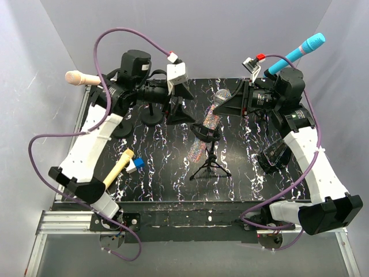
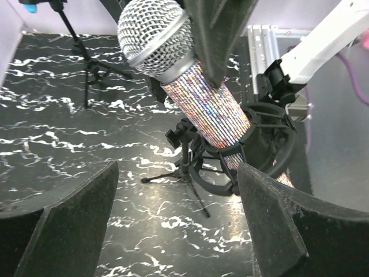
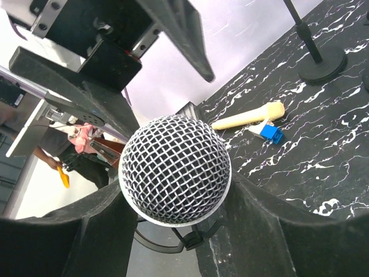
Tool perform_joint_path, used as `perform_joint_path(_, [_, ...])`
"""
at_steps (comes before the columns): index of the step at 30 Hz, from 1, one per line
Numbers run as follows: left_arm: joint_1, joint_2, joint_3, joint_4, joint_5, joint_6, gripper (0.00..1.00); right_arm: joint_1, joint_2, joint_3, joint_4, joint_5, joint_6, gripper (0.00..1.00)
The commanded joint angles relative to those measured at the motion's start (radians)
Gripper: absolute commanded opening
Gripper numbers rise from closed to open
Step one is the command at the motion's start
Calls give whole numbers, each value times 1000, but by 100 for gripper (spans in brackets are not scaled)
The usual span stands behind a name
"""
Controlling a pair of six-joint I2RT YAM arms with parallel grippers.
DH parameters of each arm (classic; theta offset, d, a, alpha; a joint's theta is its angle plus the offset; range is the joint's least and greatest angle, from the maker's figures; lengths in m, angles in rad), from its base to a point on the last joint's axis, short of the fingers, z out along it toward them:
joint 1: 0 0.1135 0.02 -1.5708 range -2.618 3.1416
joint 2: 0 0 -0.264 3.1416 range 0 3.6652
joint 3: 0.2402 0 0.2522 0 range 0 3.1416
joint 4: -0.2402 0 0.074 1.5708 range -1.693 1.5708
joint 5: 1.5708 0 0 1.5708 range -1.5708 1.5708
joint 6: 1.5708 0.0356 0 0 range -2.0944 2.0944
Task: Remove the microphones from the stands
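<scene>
Microphone [image 1: 209, 120] sits tilted in the shock mount of the tripod stand [image 1: 210, 164], mid-surface [image 1: 161, 179]. Right gripper [image 1: 232, 103] straddles the mesh head, its fingers [image 3: 75, 231] close on both sides; cannot tell whether they press it. Left gripper [image 2: 176, 173] hovers just beside the microphone, wide open, holding nothing.

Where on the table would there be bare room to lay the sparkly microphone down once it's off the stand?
Bare table between the blue block and the tripod stand, and along the near edge. Crowded: back-left round bases, and around the microphone.
</scene>
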Motion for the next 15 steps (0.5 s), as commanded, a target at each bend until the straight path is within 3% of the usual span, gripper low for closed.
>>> perform_joint_path(1, [-2,-101,50,-111,-67,211,81,5,0,17,37,6,38,61])
perform_joint_path(5, [-11,-58,145,-448,2,454,74,4,0,18,34,46,66,38])
perform_joint_path(6, [-19,-58,141,-464,4,483,72,4,-2,20,34,55,73,31])
perform_joint_path(10, [-66,-155,-35,-190,-90,408,63,4,0,14,22,77,89,13])
perform_joint_path(13, [-100,-141,-54,-153,-107,428,58,4,0,9,11,91,90,1])
perform_joint_path(15, [-121,-124,-45,-148,-107,439,55,5,-2,9,0,103,92,1])
